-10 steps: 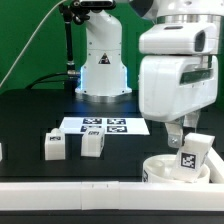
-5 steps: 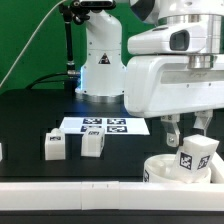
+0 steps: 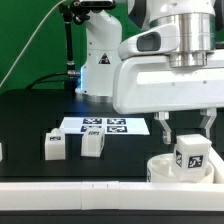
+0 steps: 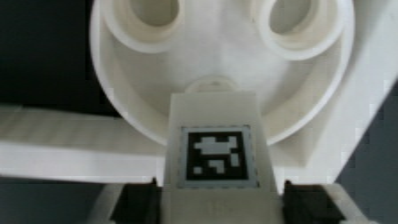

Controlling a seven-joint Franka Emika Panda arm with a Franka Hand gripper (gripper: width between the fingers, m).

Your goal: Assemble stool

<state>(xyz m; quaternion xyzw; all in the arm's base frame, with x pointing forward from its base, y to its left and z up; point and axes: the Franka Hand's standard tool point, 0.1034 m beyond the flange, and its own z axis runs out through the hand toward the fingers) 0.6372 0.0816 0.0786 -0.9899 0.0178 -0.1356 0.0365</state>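
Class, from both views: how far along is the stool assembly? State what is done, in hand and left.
Done: little; no leg looks fitted to the seat. In hand: the gripper holds one tagged leg between its jaws, just over the seat. Left: seating that leg, then fitting the two loose legs by the marker board.

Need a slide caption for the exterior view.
Panda hand holds a tagged white leg over the round seat; two loose legs stand near the marker board.
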